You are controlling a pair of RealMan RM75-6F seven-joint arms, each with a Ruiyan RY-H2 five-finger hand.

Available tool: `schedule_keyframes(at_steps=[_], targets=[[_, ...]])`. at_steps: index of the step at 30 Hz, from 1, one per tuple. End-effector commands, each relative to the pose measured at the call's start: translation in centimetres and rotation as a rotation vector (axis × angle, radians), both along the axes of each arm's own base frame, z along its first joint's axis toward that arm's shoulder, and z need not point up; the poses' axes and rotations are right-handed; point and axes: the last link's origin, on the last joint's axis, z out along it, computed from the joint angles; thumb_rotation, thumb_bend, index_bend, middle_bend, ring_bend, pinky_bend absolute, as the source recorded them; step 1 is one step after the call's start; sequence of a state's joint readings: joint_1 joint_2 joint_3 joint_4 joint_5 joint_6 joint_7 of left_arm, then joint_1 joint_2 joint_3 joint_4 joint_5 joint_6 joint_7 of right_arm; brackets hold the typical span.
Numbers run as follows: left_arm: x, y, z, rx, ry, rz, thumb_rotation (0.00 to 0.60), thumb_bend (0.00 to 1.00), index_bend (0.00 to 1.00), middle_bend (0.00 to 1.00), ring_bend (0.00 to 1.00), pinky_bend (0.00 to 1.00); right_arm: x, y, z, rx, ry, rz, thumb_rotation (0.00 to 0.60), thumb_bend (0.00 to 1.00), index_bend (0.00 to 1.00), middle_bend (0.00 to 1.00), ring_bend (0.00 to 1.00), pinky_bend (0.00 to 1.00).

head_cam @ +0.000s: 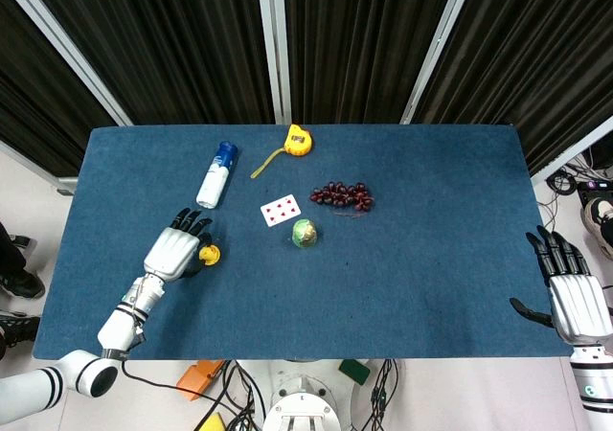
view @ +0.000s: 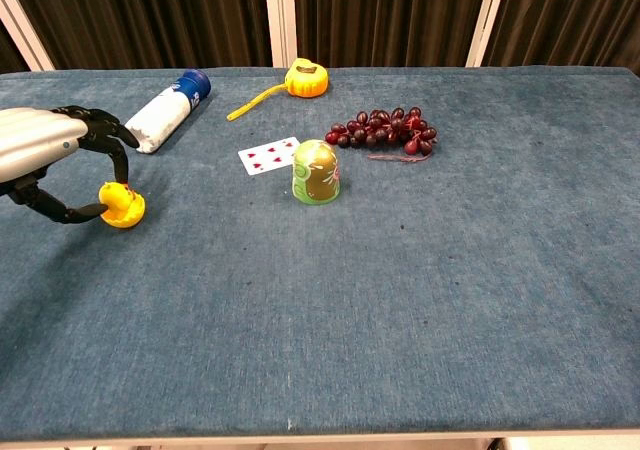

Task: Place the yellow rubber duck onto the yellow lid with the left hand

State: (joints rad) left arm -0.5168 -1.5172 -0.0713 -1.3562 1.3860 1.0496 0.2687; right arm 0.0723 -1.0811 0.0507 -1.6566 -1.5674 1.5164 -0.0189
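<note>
The yellow rubber duck (view: 119, 199) stands on the yellow lid (view: 127, 217) at the table's left side. My left hand (view: 45, 155) arches over it from the left, a fingertip (view: 127, 178) at the duck's head and the thumb at its side, pinching it. From the head view the duck (head_cam: 209, 254) shows just right of the left hand (head_cam: 172, 255), and the lid's rim shows around it. My right hand (head_cam: 575, 295) hovers above the table's far right edge, fingers spread, holding nothing.
A white and blue bottle (view: 167, 111) lies behind the left hand. A playing card (view: 269, 155), a green domed toy (view: 316, 173), dark grapes (view: 385, 132) and a yellow tape measure (view: 304, 78) sit mid-table.
</note>
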Motion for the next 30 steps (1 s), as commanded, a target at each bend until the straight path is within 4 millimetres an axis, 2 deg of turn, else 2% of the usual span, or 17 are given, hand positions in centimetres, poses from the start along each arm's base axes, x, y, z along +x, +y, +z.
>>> schedule_keyframes(at_steps=[1, 20, 25, 30], targets=[[0.0, 0.0, 0.0, -0.002, 0.002, 0.003, 0.600, 0.36, 0.45, 0.15, 0.00, 0.00, -0.1, 0.0, 0.0, -0.001, -0.001, -0.003, 0.600, 0.22, 0.00, 0.05, 0.00, 0.16], [0.0, -0.4, 0.2, 0.001, 0.005, 0.000, 0.600, 0.35, 0.33, 0.14, 0.00, 0.00, -0.2, 0.1, 0.0, -0.002, -0.004, -0.005, 0.600, 0.22, 0.00, 0.05, 0.00, 0.16], [-0.2, -0.9, 2.6, 0.084, -0.051, 0.010, 0.600, 0.34, 0.30, 0.14, 0.00, 0.00, -0.2, 0.1, 0.1, -0.004, -0.005, -0.005, 0.600, 0.22, 0.00, 0.05, 0.00, 0.16], [-2.4, -2.4, 7.0, 0.208, -0.144, 0.079, 0.600, 0.34, 0.28, 0.14, 0.00, 0.00, -0.6, 0.2, 0.4, -0.007, -0.008, -0.015, 0.600, 0.22, 0.00, 0.05, 0.00, 0.16]])
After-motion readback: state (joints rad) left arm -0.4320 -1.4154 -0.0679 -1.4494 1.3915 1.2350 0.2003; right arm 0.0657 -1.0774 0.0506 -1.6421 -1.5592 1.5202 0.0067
